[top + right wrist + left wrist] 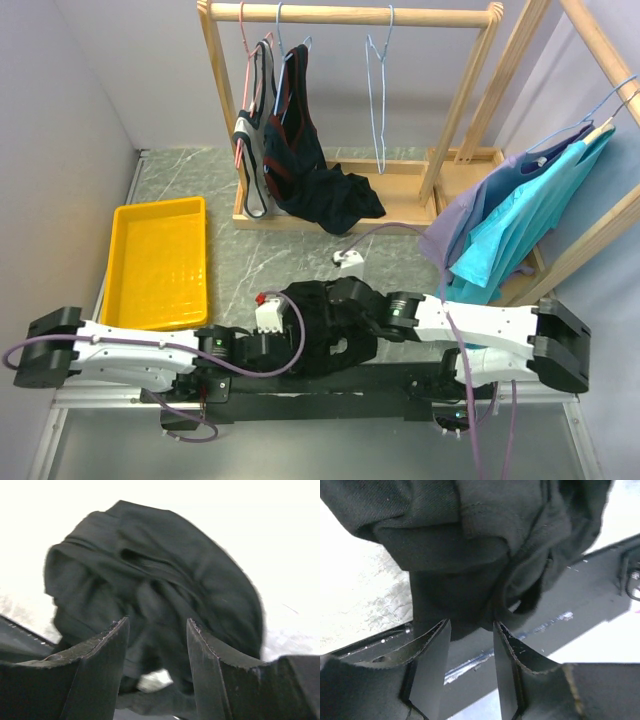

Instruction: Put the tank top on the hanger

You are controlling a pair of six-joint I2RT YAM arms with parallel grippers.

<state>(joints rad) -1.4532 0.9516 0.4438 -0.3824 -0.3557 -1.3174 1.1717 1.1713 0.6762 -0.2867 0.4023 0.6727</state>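
The black tank top (322, 335) lies crumpled on the table near its front edge, between my two grippers. My left gripper (293, 345) reaches it from the left. In the left wrist view the left gripper (471, 624) stands open, its tips just short of a folded edge of the tank top (485, 530), with nothing in the gap. My right gripper (352, 312) comes in from the right. In the right wrist view the right gripper (156, 621) is open, with the bunched tank top (165, 565) right behind its tips. The light-blue hanger (378, 100) hangs bare on the rack.
A wooden rack (350, 14) at the back holds a grey-black top (250, 140) and a red-trimmed top (297, 150). A yellow tray (160, 262) sits at the left. Teal and lilac garments (505, 225) hang at the right. A small white camera mount sits on my right gripper.
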